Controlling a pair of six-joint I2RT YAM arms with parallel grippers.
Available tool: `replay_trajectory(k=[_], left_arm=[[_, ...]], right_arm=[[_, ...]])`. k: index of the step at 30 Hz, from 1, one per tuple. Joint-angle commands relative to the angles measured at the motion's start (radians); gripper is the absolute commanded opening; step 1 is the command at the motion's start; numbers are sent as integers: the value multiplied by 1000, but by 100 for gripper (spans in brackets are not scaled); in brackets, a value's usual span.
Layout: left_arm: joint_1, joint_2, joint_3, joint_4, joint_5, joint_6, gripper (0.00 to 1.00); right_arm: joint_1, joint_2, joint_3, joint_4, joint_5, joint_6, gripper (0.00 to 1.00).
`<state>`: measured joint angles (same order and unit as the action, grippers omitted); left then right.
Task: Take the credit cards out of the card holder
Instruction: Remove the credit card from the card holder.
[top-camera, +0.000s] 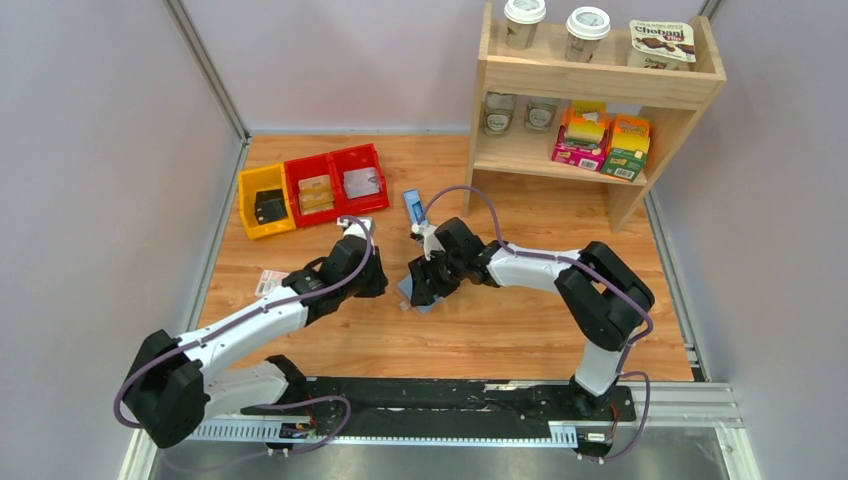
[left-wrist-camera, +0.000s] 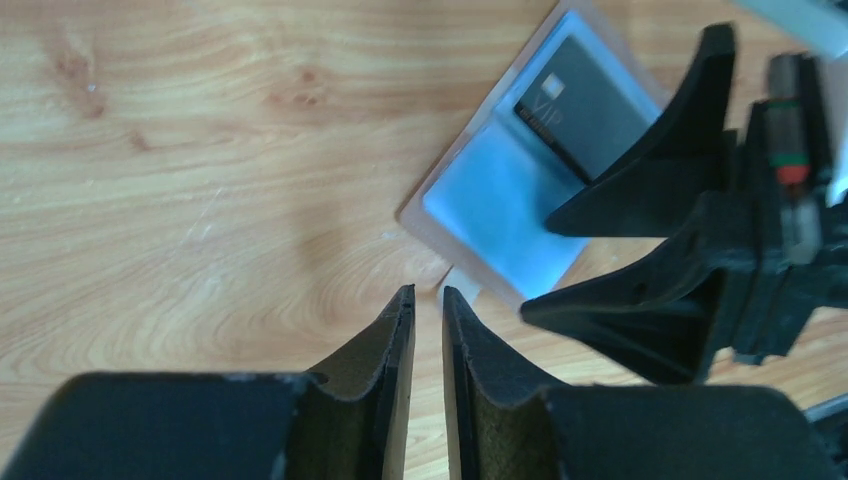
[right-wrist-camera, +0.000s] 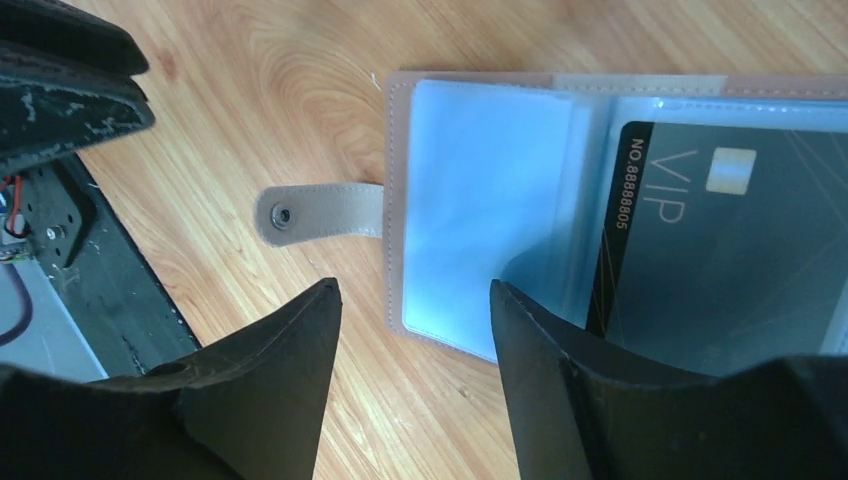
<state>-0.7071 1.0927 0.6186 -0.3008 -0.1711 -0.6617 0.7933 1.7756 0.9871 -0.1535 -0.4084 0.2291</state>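
Observation:
The card holder (right-wrist-camera: 480, 200) lies open on the wooden table, pale blue lining up, its tan snap tab (right-wrist-camera: 320, 210) pointing left. A dark credit card (right-wrist-camera: 720, 260) marked VIP sits in a slot of its right half. My right gripper (right-wrist-camera: 410, 290) is open and empty; one finger is over the holder's near edge, the other over bare wood. My left gripper (left-wrist-camera: 425, 292) is slightly open and empty, its tips just short of the holder (left-wrist-camera: 500, 210); the card (left-wrist-camera: 590, 110) shows there too. In the top view only the right (top-camera: 418, 290) gripper is at the holder (top-camera: 425, 305); the left is short of it, to its left.
A pink-and-white packet (top-camera: 270, 283) lies left of the left arm. A yellow bin (top-camera: 265, 200) and two red bins (top-camera: 340, 182) stand at the back left. A narrow blue box (top-camera: 413, 207) stands behind the grippers. A wooden shelf (top-camera: 590, 90) holds cups and cartons.

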Motion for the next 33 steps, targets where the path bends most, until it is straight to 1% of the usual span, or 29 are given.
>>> replay_trajectory(k=[1, 5, 7, 8, 9, 11, 15, 18, 22, 26, 29, 33], left_arm=[[-2, 45, 82, 64, 36, -52, 24], [-2, 159, 136, 120, 114, -87, 24], [-2, 219, 165, 147, 165, -96, 24], [-2, 252, 171, 161, 165, -96, 23], [-2, 275, 188, 166, 204, -96, 23], [-2, 358, 220, 149, 240, -88, 22], [-2, 452, 254, 123, 280, -41, 20], [-2, 495, 270, 82, 282, 8, 19], [-2, 541, 279, 28, 266, 40, 18], [1, 556, 268, -11, 194, 79, 18], [11, 561, 271, -55, 144, 123, 17], [26, 535, 280, -93, 84, 175, 17]], right_arm=[[0, 9, 24, 45, -63, 36, 64], [-54, -54, 18, 35, -17, 55, 66], [-80, -100, 13, 16, 40, 43, 66], [-92, -119, 12, -1, 87, 35, 66], [-103, -133, 12, -17, 133, 26, 66], [-138, -137, 13, -40, 201, 21, 63], [-193, -90, 47, -63, 223, 26, 57], [-195, -29, 93, -92, 206, 15, 53], [-187, 11, 82, -80, 171, 33, 48], [-151, 2, 39, -90, 157, 61, 43], [-120, -27, -1, -101, 146, 122, 38], [-95, -88, -47, -95, 137, 194, 37]])
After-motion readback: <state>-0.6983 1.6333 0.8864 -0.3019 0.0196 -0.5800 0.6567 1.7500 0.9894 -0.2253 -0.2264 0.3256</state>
